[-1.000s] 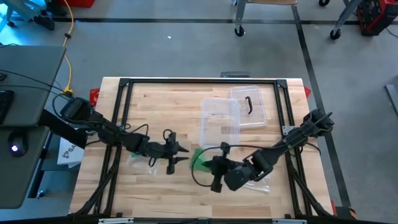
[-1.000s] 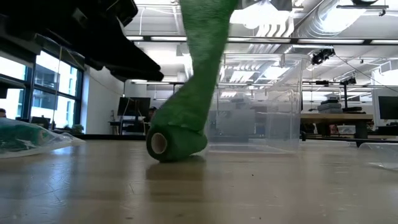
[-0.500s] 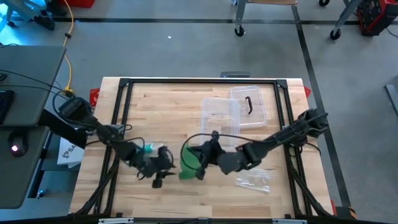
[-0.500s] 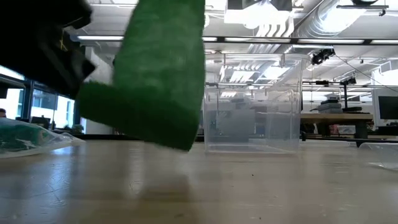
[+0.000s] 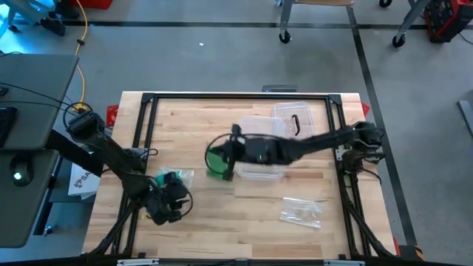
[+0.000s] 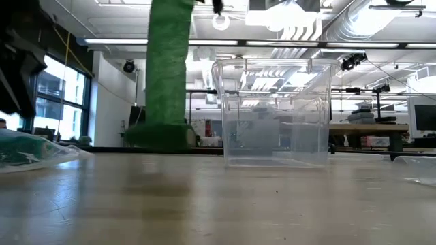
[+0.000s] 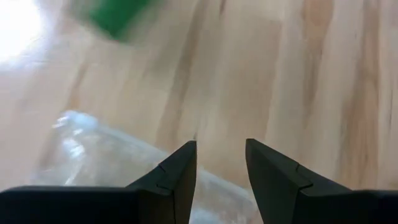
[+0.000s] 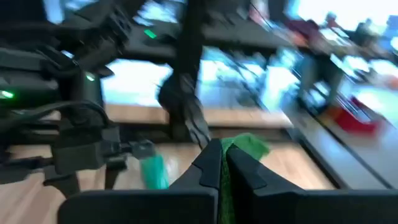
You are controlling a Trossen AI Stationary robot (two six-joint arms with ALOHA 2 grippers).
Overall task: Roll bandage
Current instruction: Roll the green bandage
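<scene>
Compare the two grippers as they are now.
The right gripper is shut on the green bandage, beside the clear container; the left gripper is open and empty. The right reaches toward table centre; the left sits near the front-left, by a plastic bag. Both are dark and two-fingered.

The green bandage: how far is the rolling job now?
So far: the right gripper is shut on the green bandage, lifting its strip so it hangs down to the table, left of the clear container. In hand: the strip is partly unrolled, its lower end still wound. Left: rolling up the loose length. The left gripper is open and empty over a plastic bag.
</scene>
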